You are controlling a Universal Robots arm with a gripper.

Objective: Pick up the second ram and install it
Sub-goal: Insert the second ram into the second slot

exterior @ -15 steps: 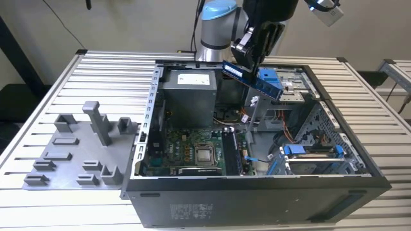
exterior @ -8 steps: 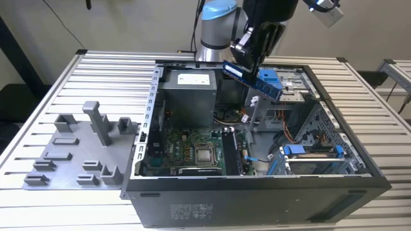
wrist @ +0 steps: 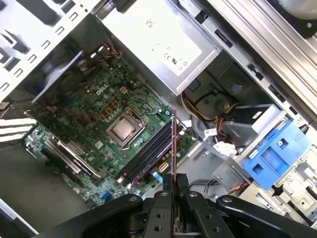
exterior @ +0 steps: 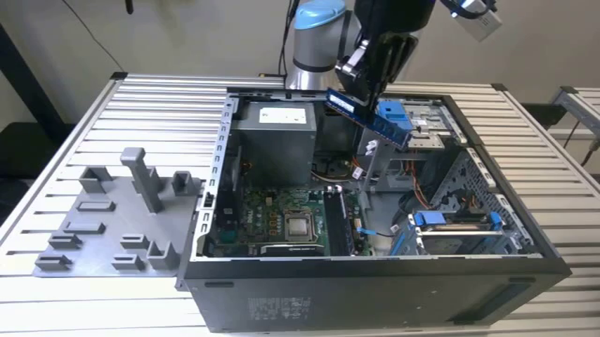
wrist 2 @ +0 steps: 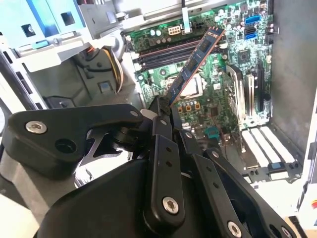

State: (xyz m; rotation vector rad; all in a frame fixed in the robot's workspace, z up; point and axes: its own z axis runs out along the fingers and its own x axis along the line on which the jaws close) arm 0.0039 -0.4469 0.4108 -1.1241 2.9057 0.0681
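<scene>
My gripper is shut on the second ram, a blue-green stick with black chips, and holds it tilted in the air above the open computer case. In the second wrist view the ram juts out from the gripper toward the green motherboard. In the first wrist view the ram shows edge-on above the gripper, over the long black memory slots. The slots lie well below the stick, beside the processor socket.
The grey slotted holder tray lies on the table at the exterior view's left of the case. Inside the case are the grey power supply, blue drive brackets, cable bundles and the case walls around the motherboard.
</scene>
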